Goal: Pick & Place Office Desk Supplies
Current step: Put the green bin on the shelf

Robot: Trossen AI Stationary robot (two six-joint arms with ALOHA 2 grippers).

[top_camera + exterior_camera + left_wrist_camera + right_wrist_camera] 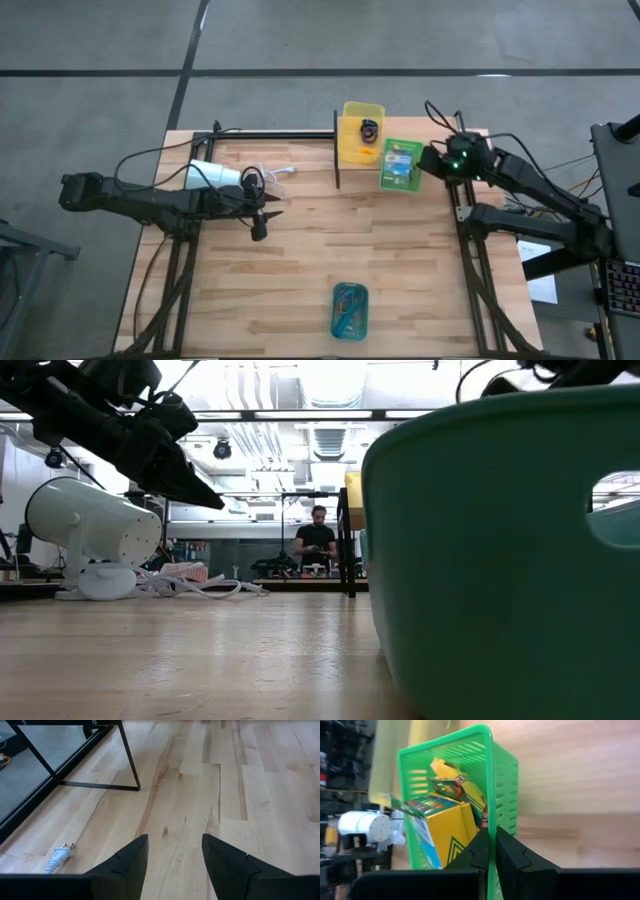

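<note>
Right gripper (490, 851) clamped on green basket (502, 785) rim, crayon boxes (442, 827) just inside. Left gripper (175, 852) jaws apart over bare table (260, 795); plug (59, 856) beside.

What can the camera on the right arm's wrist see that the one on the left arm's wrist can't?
Only the right wrist view shows the green basket with yellow crayon boxes inside, the right end effector shut on the basket's wall, and the white lamp farther off. Only the left wrist view shows the left end effector open above bare wood, a white plug and a black frame. Both show the wooden table.
</note>
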